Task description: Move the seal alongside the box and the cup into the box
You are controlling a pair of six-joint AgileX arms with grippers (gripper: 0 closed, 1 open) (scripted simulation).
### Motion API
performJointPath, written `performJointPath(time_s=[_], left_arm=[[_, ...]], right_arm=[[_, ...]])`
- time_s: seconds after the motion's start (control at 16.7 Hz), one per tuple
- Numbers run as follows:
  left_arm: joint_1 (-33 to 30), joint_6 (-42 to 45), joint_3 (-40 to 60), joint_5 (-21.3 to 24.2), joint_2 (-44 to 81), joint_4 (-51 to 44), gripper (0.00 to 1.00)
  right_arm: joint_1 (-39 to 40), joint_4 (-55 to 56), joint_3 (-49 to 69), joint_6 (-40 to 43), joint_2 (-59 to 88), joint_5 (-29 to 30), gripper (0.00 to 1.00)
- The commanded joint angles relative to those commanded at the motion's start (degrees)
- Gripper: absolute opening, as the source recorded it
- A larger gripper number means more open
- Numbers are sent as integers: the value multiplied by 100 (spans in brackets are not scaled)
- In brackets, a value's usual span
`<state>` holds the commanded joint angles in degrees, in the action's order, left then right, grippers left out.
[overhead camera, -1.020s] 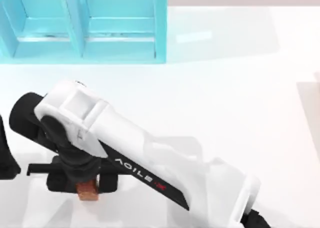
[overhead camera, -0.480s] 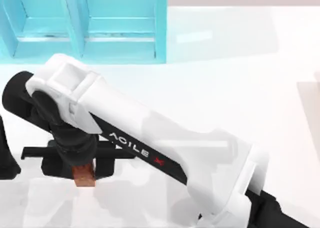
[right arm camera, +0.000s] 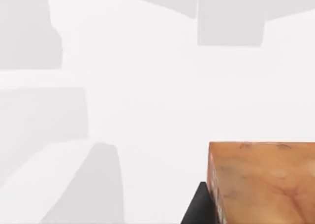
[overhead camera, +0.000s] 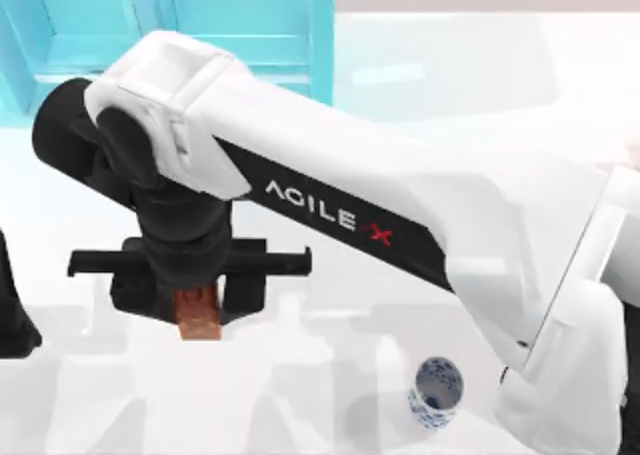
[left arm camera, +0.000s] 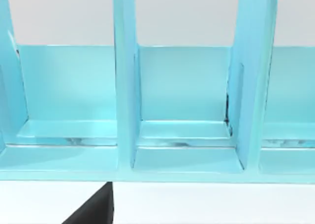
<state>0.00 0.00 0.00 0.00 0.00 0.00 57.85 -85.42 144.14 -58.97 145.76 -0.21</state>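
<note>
Seal (overhead camera: 197, 313) clamped in right hand (overhead camera: 196, 297), not yet beside box (overhead camera: 322, 35); cup (overhead camera: 436, 392) left on counter (overhead camera: 480, 105).

Seal (overhead camera: 198, 313): reddish-brown, mottled with paler orange veining, glossy. Cup (overhead camera: 436, 392): white with a blue painted pattern on wall and inside. Box (overhead camera: 232, 35): uniform light turquoise blue. Table (overhead camera: 480, 95): plain white. Right arm (overhead camera: 400, 205): white shell, black sections, white lettering with a red mark.
</note>
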Motion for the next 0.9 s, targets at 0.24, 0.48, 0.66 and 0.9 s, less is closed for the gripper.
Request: performJointPath(time_s=[0.24,0.48,0.66,0.9], left_arm=[[0,0,0,0,0,0,100],[0,0,0,0,0,0,100],[0,0,0,0,0,0,100],[0,0,0,0,0,0,100]], right_arm=[[-108,631,-1831,135,-1193,-23,0],[-185,1102,-3180,234,-2074,-41,0],[-209,1263,-3614,264,-2374,-47,0],[-211,1272,-3638,265,-2392,-48,0]])
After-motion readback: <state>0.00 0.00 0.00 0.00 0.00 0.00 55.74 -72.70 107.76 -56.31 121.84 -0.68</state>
